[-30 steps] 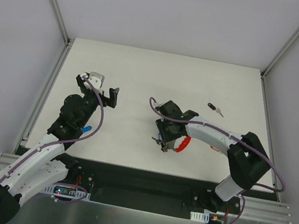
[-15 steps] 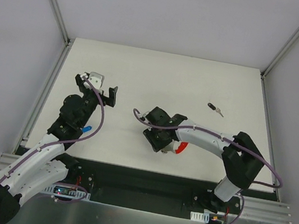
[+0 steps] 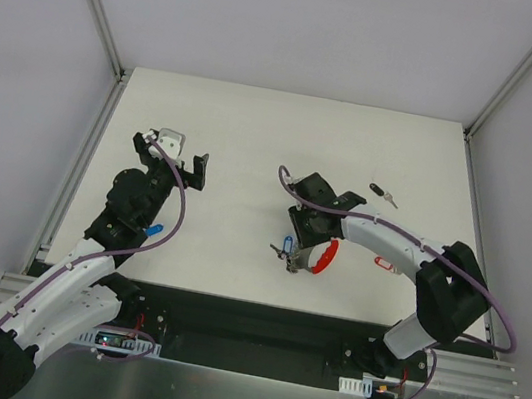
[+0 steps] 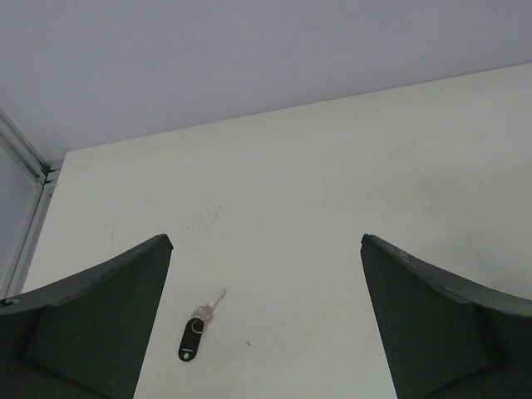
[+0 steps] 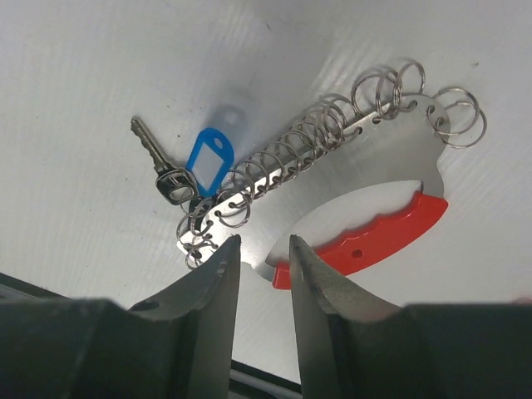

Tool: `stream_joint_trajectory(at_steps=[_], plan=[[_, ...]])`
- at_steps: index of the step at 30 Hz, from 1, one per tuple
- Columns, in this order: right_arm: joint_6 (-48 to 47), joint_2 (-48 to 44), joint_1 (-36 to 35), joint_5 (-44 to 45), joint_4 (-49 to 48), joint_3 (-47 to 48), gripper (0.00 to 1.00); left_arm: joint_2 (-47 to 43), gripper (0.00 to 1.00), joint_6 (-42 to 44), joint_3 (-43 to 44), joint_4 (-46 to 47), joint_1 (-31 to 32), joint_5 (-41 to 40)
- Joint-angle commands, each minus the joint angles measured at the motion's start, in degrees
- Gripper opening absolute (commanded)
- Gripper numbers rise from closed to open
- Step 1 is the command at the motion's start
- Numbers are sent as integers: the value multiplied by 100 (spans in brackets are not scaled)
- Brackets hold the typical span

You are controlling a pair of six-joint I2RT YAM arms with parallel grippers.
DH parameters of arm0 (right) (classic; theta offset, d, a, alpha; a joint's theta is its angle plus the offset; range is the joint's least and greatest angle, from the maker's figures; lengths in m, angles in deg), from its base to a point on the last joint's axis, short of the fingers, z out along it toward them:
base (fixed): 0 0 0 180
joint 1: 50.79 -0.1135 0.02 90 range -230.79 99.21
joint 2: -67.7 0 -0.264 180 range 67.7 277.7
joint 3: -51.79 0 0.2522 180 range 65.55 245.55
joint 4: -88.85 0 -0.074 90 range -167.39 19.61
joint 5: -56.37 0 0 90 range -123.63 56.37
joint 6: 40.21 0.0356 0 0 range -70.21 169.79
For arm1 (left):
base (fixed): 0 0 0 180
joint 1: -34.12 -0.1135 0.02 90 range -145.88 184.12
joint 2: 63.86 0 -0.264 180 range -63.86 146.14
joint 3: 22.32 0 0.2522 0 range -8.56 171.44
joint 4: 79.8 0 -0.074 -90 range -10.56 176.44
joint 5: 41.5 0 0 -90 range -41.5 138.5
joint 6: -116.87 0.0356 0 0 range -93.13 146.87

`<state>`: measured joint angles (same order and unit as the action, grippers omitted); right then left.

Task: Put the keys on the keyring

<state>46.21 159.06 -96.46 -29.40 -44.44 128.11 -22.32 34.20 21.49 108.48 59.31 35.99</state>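
The keyring (image 5: 366, 241) is a silver plate with a red curved grip and a row of wire rings, lying flat; in the top view it shows as keyring (image 3: 321, 257). A blue-headed key (image 5: 208, 160) lies against its rings and appears in the top view as blue key (image 3: 286, 246). My right gripper (image 5: 262, 243) hovers over the plate's near corner. Its jaws are a narrow gap apart with nothing clamped. A black-headed key (image 4: 193, 337) lies far off, also black key (image 3: 381, 193). My left gripper (image 4: 264, 239) is wide open and empty, left gripper (image 3: 174, 157).
A red-tagged key (image 3: 384, 264) lies by the right arm's forearm near the front edge. Metal rails (image 3: 87, 146) and white walls border the table. The right arm (image 3: 381, 240) arches over the keyring's right side.
The right gripper swung left, then back right and farther away. The blue key now lies uncovered beside the keyring. Its jaws have narrowed. The left arm stayed still.
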Motion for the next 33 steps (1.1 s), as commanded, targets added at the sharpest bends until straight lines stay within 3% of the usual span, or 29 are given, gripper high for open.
stream_joint_trajectory(at_steps=[1, 8, 15, 20, 25, 33], plan=[[594, 5, 198, -378, -175, -209, 33, -67, 98, 110, -16, 292, 47, -93], [1034, 225, 383, -1117, -597, -491, 27, -67, 98, 119, -16, 283, 65, -85], [1174, 445, 445, -1205, -755, -570, 26, -67, 98, 128, -16, 283, 74, -85], [1210, 515, 463, -1179, -808, -614, 17, -67, 98, 137, -16, 283, 74, -93], [1017, 147, 463, -916, -597, -501, 1, -93, 98, 146, -16, 283, 83, -85], [-247, -864, 156, 427, -219, -26, 1, -155, 98, 119, -16, 283, 91, -32]])
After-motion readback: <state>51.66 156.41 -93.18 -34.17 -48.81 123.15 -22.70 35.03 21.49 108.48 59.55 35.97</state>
